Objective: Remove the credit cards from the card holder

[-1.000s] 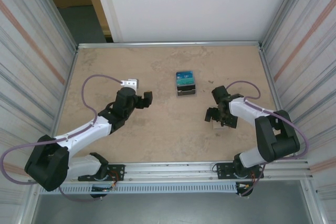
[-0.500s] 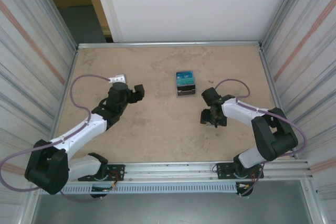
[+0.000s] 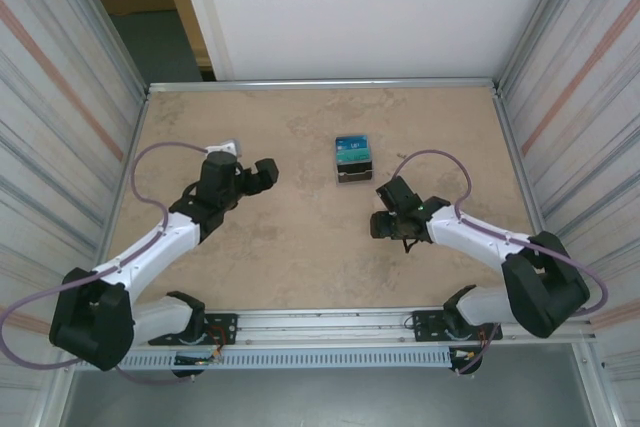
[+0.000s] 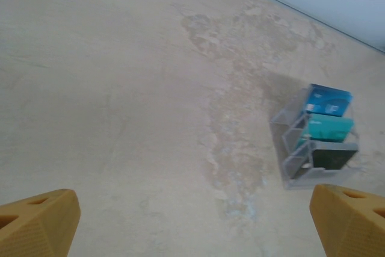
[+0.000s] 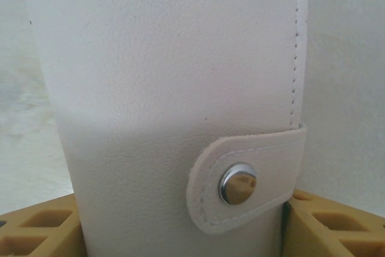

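Note:
A white leather card holder [image 5: 162, 76] stands upright between my right gripper's yellow fingers [image 5: 36, 230], its flap held shut by a metal snap [image 5: 237, 183]. The right gripper [image 3: 383, 224] is shut on it low over the table, right of the middle. What it holds inside is hidden. Teal and blue credit cards [image 4: 328, 114] stand in a clear tiered rack [image 3: 353, 159] just beyond that gripper. My left gripper [image 3: 262, 173] hangs open and empty, well left of the rack [image 4: 289, 142].
The beige tabletop [image 3: 300, 237] is bounded by a metal rim [image 3: 320, 84] and corrugated side walls. A dark card [image 4: 331, 157] sits in the rack's front tier. The arm bases stand on the rail at the near edge.
The right gripper closed on the white card holder and shifted left toward the middle. The left arm mostly just turned its wrist, its gripper staying open.

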